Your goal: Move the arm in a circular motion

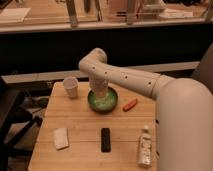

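The thick cream-white arm (130, 80) with rows of dark dots reaches in from the right over the wooden table (80, 120). Its rounded elbow (93, 58) stands high at the back, between the white cup and the bowl. From the elbow the last segment drops straight down to the gripper (101, 96), which hangs just over or inside the green bowl (103, 101). The gripper's end partly hides the bowl's back rim.
A white cup (70, 86) stands left of the bowl. An orange item (130, 104) lies right of it. A black bar (105, 139), a white cloth (61, 138) and a small bottle (145, 147) lie near the front. A dark counter runs behind the table.
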